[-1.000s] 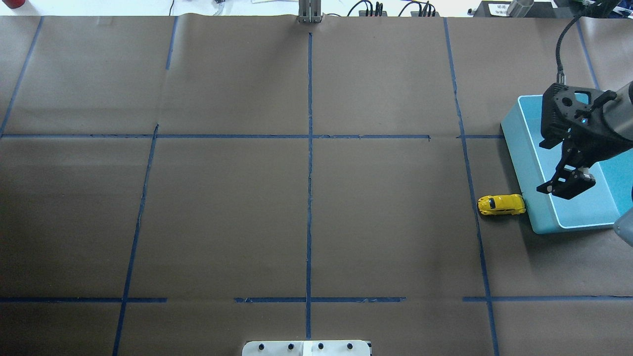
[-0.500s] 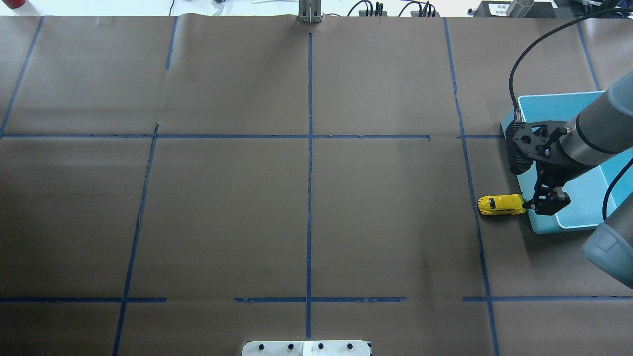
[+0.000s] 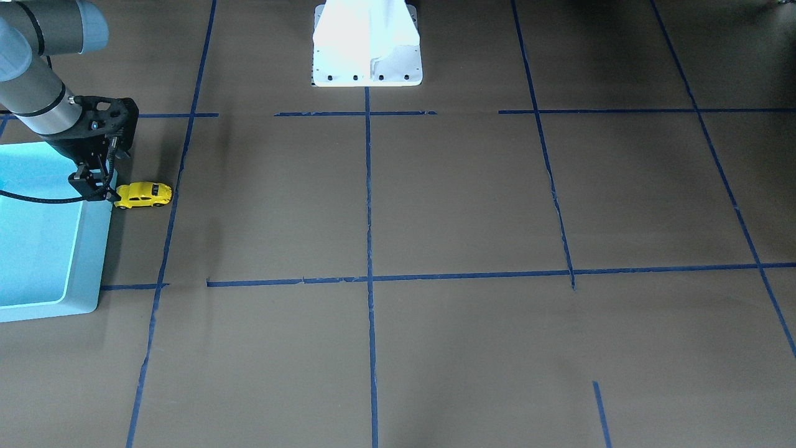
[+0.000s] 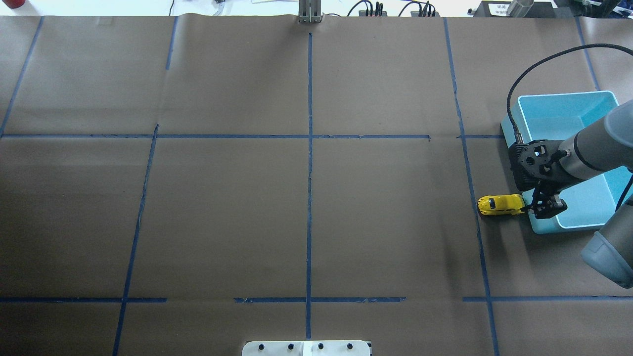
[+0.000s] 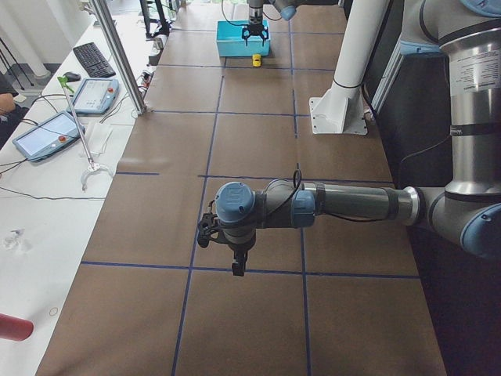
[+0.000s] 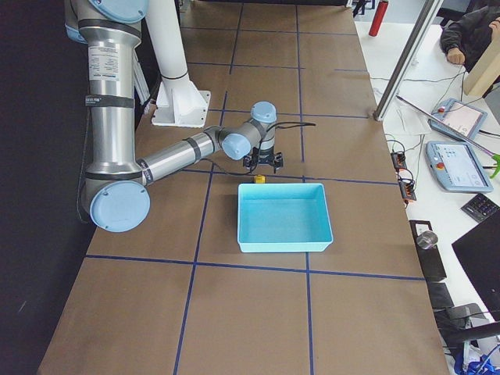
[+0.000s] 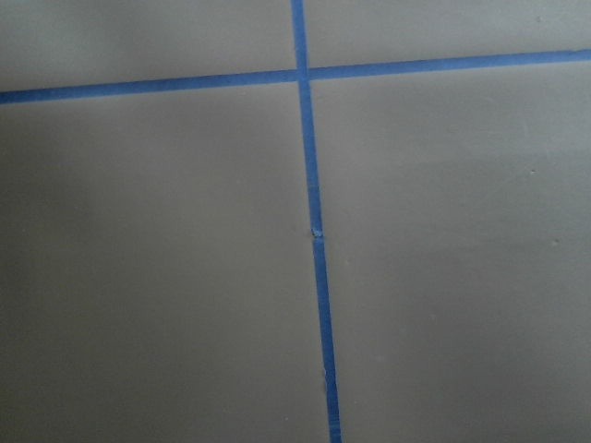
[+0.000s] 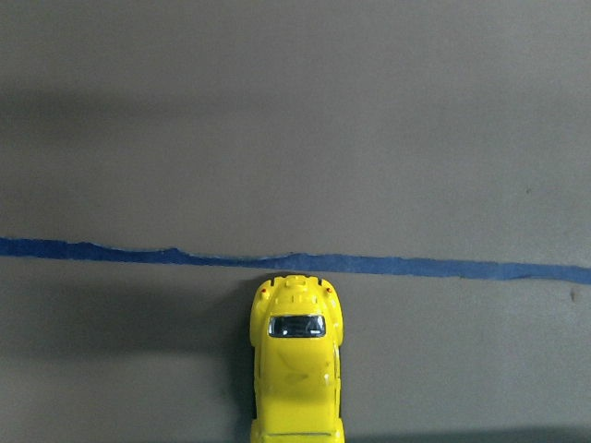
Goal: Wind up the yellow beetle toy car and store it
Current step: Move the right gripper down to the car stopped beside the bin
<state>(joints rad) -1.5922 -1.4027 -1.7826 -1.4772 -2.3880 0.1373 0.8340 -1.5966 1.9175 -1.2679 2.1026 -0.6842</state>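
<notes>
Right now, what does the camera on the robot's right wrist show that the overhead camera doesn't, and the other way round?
Only the right wrist view: a close look at the yellow beetle toy car, its dark window plain to see. Only the overhead view: the blue bin beside the car, the right arm reaching over that bin, and the right end effector at the car's bin-side end. Both: the car on the brown paper, with its far end at a blue tape line.
</notes>
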